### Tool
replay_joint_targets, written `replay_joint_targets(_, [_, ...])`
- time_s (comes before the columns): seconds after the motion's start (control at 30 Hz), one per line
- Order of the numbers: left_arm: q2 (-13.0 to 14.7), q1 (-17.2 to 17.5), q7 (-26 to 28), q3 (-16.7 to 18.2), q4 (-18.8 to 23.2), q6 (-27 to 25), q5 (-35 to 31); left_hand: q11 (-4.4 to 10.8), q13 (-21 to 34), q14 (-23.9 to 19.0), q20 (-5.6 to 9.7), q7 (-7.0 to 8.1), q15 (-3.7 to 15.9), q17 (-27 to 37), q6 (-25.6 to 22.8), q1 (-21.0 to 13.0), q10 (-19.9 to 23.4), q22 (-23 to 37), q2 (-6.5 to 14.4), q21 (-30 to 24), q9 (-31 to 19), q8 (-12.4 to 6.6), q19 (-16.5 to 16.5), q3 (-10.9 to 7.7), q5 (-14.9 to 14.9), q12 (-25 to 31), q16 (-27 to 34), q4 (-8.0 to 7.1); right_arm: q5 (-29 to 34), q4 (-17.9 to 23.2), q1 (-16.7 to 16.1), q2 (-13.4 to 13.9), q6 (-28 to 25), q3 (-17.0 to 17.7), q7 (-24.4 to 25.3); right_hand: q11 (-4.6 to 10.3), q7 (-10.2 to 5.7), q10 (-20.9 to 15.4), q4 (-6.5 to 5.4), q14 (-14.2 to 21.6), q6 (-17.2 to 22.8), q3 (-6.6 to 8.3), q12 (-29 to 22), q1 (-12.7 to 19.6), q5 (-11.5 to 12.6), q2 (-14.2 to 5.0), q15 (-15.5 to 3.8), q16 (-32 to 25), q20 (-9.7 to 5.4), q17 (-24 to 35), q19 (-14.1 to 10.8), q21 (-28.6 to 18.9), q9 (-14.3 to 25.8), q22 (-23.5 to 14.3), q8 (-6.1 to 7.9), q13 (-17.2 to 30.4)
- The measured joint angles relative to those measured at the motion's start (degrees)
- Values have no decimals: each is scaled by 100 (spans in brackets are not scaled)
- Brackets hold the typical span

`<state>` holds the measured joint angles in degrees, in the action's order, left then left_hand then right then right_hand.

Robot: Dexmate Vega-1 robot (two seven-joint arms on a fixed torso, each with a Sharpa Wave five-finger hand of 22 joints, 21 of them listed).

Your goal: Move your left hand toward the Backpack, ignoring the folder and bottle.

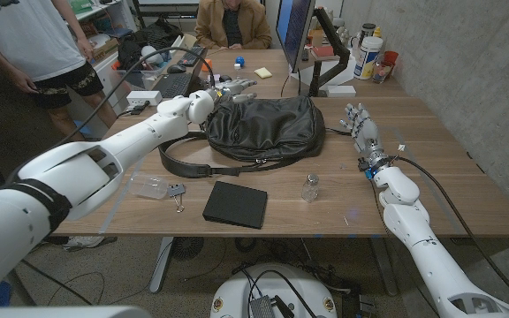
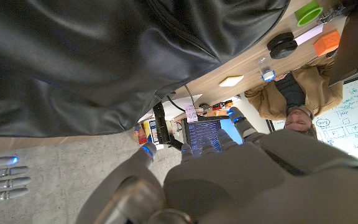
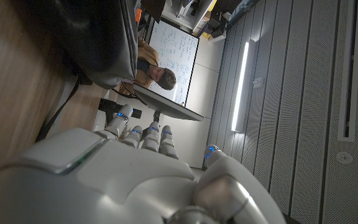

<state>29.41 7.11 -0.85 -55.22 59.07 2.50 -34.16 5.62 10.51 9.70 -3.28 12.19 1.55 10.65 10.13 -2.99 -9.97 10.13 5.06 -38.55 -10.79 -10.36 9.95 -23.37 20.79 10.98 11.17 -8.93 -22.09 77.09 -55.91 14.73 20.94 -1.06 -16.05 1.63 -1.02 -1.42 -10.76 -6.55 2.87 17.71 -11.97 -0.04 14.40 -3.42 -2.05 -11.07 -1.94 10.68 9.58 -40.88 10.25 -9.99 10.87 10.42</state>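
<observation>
Backpack (image 1: 268, 126) of black leather sits just above the middle of the head view, slumped flat on the wooden table (image 1: 431, 172), its strap looping out toward the lower left. The left hand (image 1: 229, 89) hovers at the bag's upper-left corner with fingers spread and nothing held; whether it touches the leather I cannot tell. In the left wrist view the backpack (image 2: 104, 62) looms large just beyond that hand (image 2: 229, 162), so the reach looks nearly finished.

The black folder (image 1: 236, 204) lies below the bag in the lower middle of the frame, and the small clear bottle (image 1: 310, 187) stands just to its right. Both are well apart from the left hand, which fits their being left alone.

The right hand (image 1: 360, 124) waits at the bag's right end, fingers extended and empty, held well above the table, out of the way.
</observation>
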Motion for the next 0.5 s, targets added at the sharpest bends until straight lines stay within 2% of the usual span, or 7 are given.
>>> replay_joint_targets(0.5, [-33,-34,-61,-103,-32,-29,-39,0,0,0,0,0,0,0,0,0,0,1,0,34,0,0,0,18,33,0,0,18,-14,-20,-4,-5,27,23,-22,0,0,0,0,0,0,0,0,0,0,0,0,0,0,0,0,23,0,0,0,0])
